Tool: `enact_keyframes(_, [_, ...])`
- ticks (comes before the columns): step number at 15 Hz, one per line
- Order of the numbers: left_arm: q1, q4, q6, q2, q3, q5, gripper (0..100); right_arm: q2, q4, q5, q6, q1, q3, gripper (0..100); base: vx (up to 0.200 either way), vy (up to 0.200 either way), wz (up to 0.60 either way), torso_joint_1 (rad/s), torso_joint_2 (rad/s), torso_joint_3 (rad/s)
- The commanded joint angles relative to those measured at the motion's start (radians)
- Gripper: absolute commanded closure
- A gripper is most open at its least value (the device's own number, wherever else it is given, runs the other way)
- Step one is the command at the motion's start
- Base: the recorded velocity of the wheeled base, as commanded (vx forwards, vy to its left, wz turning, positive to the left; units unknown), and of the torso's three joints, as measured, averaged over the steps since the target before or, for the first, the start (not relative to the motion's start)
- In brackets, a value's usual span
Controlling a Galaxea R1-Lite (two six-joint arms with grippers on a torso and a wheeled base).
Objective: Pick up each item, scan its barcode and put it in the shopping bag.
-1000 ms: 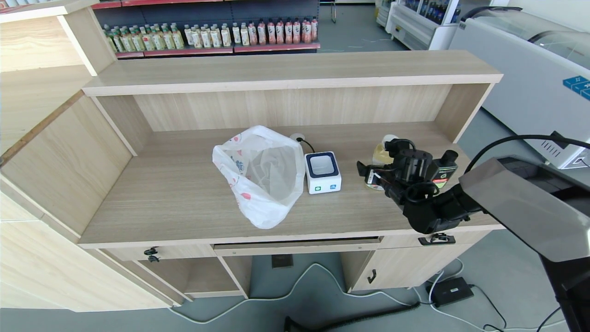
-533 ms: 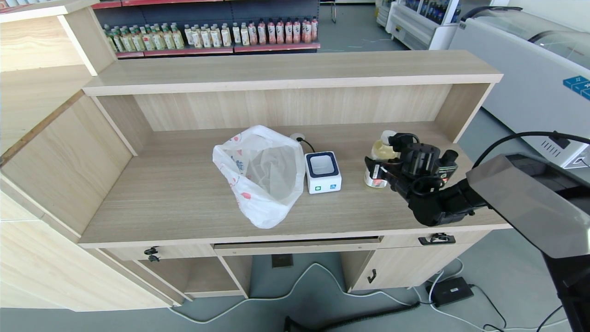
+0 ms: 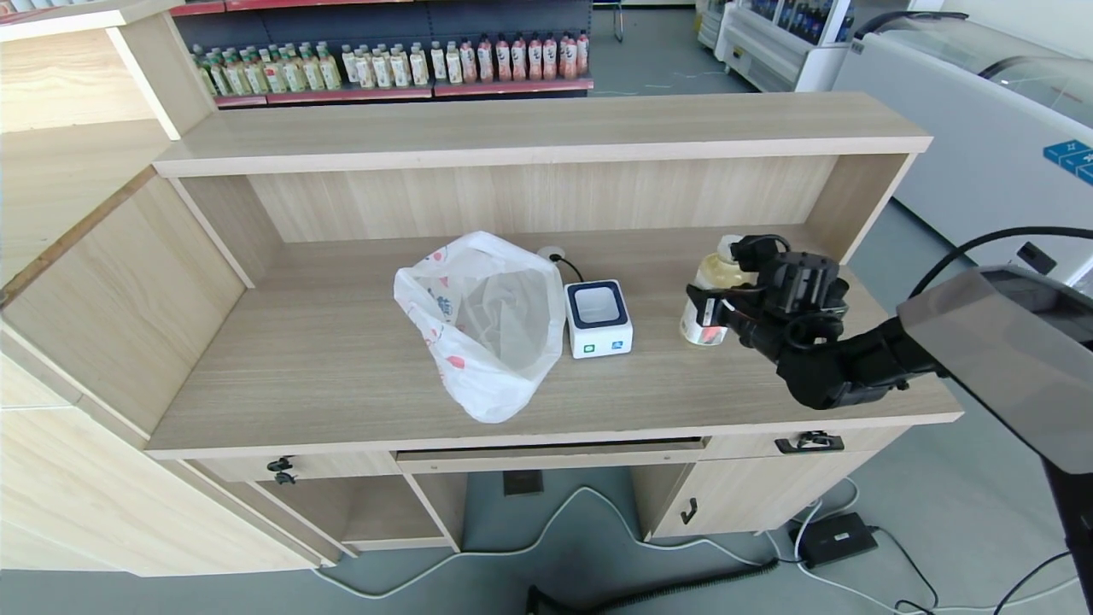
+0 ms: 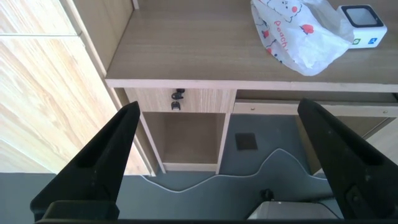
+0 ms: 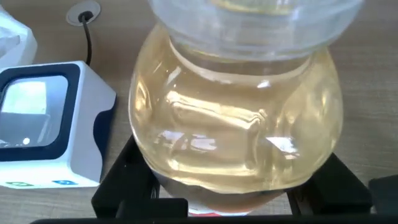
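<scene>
Right gripper (image 3: 716, 312): we see it clamped on the bottle (image 5: 236, 124); wrist view adds pale liquid inside.
Left gripper (image 4: 219, 111): fingers apart, bag (image 4: 298, 36) beyond.

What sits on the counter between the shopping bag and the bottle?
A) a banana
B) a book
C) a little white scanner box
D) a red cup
C: the little white scanner stands on the counter right beside the shopping bag, and the bottle is farther over on the robot's right.
</scene>
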Motion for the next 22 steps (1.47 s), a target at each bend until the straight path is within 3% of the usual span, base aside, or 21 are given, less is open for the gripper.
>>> enact_keyframes(1, [0.0, 0.0, -0.001, 0.0, 0.0, 0.001, 0, -0.253, 0.117, 0.114, 0.023, -0.027, 0.106, 100, 0.0, 0.0, 0.0, 0.0, 0.0, 0.0])
enact_keyframes(3, [0.0, -0.001, -0.001, 0.0, 0.0, 0.001, 0, -0.514, 0.356, 0.381, 0.163, -0.039, 0.153, 100, 0.0, 0.0, 0.0, 0.0, 0.0, 0.0])
enact_keyframes(5, [0.0, 0.0, -0.001, 0.0, 0.0, 0.001, 0, -0.701, 0.525, 0.717, 0.244, -0.088, 0.149, 100, 0.0, 0.0, 0.0, 0.0, 0.0, 0.0])
enact_keyframes(7, [0.0, 0.0, -0.001, 0.0, 0.0, 0.001, 0, -0.792, 0.558, 1.004, 0.263, -0.139, 0.172, 100, 0.0, 0.0, 0.0, 0.0, 0.0, 0.0])
enact_keyframes(9, [0.0, 0.0, -0.001, 0.0, 0.0, 0.001, 0, -0.884, 0.557, 1.164, 0.396, -0.127, 0.182, 100, 0.0, 0.0, 0.0, 0.0, 0.0, 0.0])
enact_keyframes(11, [0.0, -0.001, -0.001, 0.0, 0.0, 0.001, 0, -0.939, 0.552, 1.257, 0.497, -0.096, 0.189, 100, 0.0, 0.0, 0.0, 0.0, 0.0, 0.0])
enact_keyframes(17, [0.0, -0.001, -0.001, 0.0, 0.0, 0.001, 0, -1.045, 0.552, 1.411, 0.599, 0.007, 0.278, 100, 0.0, 0.0, 0.0, 0.0, 0.0, 0.0])
enact_keyframes(22, [0.0, -0.001, -0.001, 0.0, 0.0, 0.001, 0, -1.042, 0.548, 1.437, 0.646, 0.076, 0.259, 100, 0.0, 0.0, 0.0, 0.0, 0.0, 0.0])
